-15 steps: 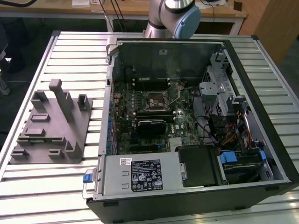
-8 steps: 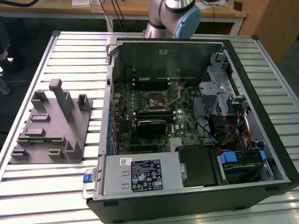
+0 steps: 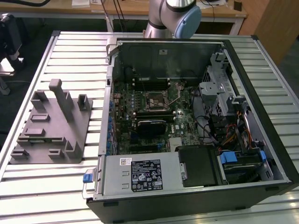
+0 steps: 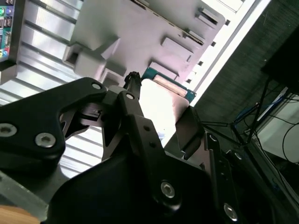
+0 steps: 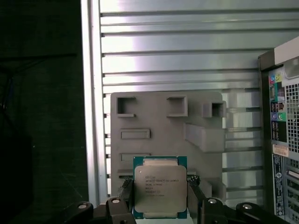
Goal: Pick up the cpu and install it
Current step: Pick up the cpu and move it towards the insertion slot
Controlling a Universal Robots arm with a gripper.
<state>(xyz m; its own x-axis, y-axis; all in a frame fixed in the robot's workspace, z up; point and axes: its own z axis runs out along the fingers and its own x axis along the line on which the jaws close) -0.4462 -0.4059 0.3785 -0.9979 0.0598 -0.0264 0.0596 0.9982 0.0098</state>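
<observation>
The cpu (image 5: 160,189), where is it at this moment?

— Up in the gripper (image 5: 159,195). In the first wrist view it faces the camera flat on, its silvery-beige metal top showing with a thin teal-green rim around it.

And the fingers?

— Closed in on it from two opposite sides. A dark finger (image 5: 125,190) presses one edge and its partner the other edge, with only the chip's width between them. In the second wrist view the same hold shows from a slant: the gripper (image 4: 161,105) has one slim black finger (image 4: 133,84) at one edge of the cpu (image 4: 163,109) and a broader black pad at the far edge.

What lies behind the chip?

— The grey fixture (image 5: 163,121), with its square recesses and raised blocks, resting on the slatted metal table (image 5: 187,46). The chip overlaps the fixture's near edge in that picture. In the second wrist view the fixture (image 4: 140,32) sits beyond the cpu; how much gap there is between them I cannot tell.

And the computer?

— The exterior view shows the open case (image 3: 268,107) lying on the table (image 3: 70,51), to the exterior view's right of the fixture (image 3: 51,126). On the motherboard inside, the black square-framed socket (image 3: 156,100) sits near the middle. The arm (image 3: 175,16) rises behind the case.
</observation>
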